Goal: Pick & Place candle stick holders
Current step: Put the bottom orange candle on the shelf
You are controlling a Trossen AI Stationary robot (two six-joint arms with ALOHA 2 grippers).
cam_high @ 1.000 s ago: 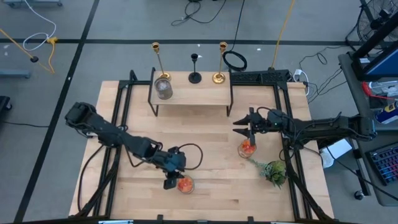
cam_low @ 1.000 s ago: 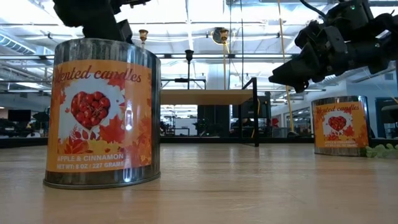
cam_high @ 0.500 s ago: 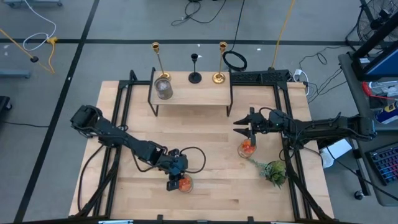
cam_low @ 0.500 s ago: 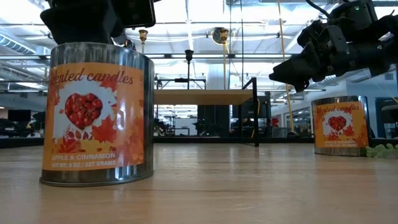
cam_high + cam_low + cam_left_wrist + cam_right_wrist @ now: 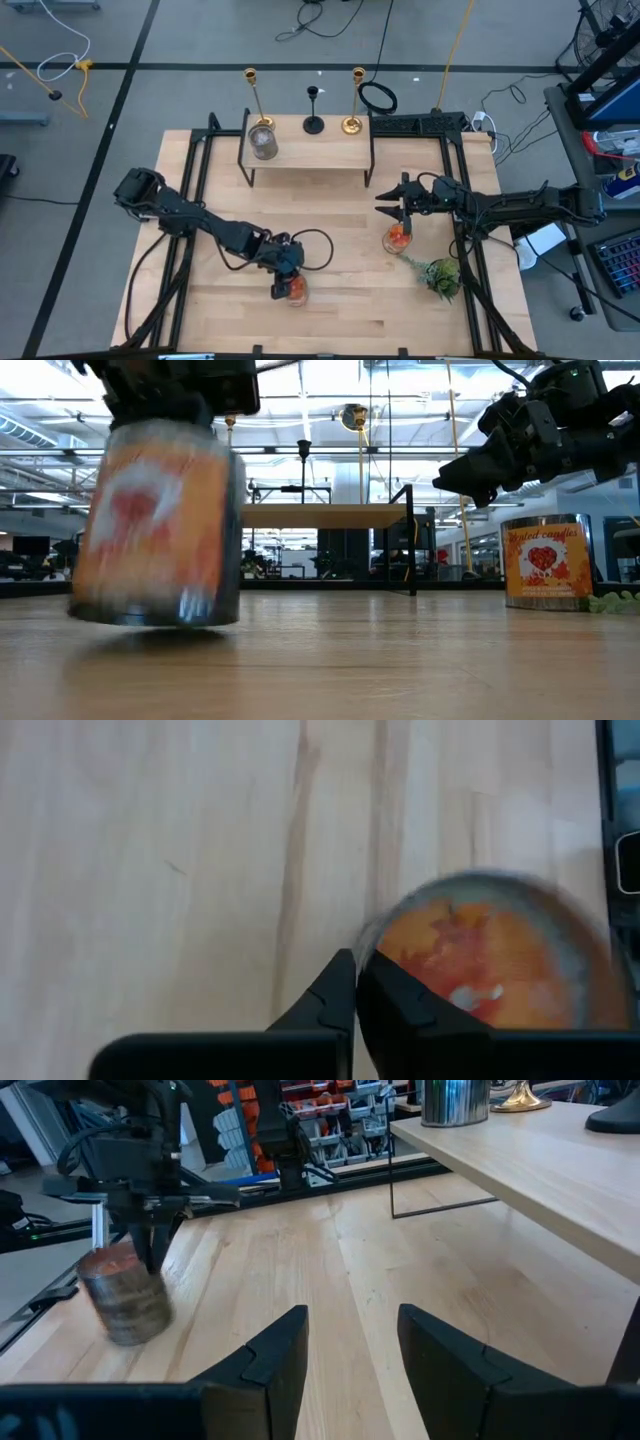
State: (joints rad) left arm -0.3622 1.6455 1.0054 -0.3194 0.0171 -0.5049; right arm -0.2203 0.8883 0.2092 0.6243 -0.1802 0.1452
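Note:
Two gold candle stick holders [image 5: 252, 98] [image 5: 354, 100] and a shorter black one [image 5: 314, 110] stand by their round bases on the raised shelf [image 5: 310, 150] at the table's far side, with no gripper near them. My left gripper [image 5: 282, 290] is at the near middle of the table, shut on an orange candle tin [image 5: 296, 291]. That tin shows blurred in the low view [image 5: 155, 525]. My right gripper [image 5: 398, 208] hangs open at the right, just above a second candle tin [image 5: 397, 238]. My left gripper pinches the tin's rim [image 5: 368, 935] on the side toward the table's left, one finger inside the tin and one outside. The fingers [image 5: 340, 995] come from above, pointing down. The tin hangs blurred and a little tilted, its base [image 5: 150, 622] just off the wood.
A silver tin [image 5: 263, 143] stands on the shelf's left part. A green plant sprig [image 5: 440, 275] lies near the right edge. Black frame rails [image 5: 195, 170] run along both sides of the table. Bare wood lies between the two arms.
My left gripper has come down over the near tin and shut on its rim. The tin has shifted slightly toward the table's left and its base has come up off the wood, blurred with motion.

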